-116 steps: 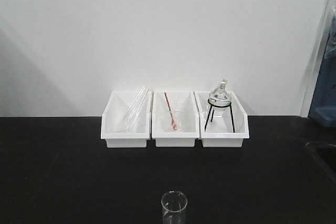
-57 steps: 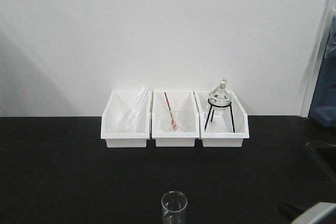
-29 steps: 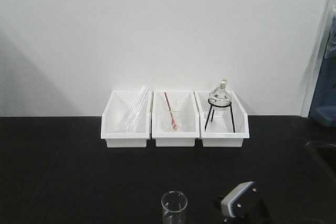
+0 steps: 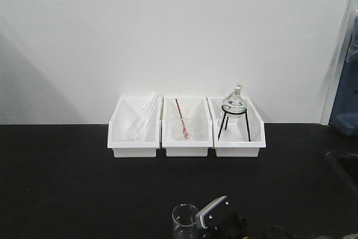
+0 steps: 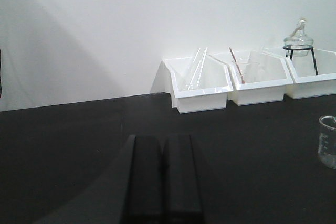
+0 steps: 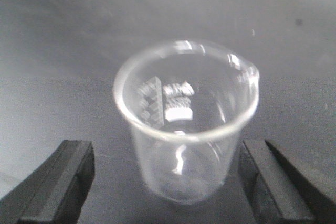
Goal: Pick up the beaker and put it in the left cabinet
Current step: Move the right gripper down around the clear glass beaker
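Right wrist view shows the right gripper (image 6: 165,161) spread wide either side of the upright beaker (image 6: 184,103), so it should close gently, centred below the rim, before lifting.

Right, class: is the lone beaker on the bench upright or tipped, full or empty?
Upright and empty: the beaker stands rim-up on the black bench, with only clear glass visible inside.

Lab: black bench (image 4: 67,183), white bins (image 4: 187,150) holding glassware (image 4: 141,117), tripod-mounted flask (image 4: 233,102).
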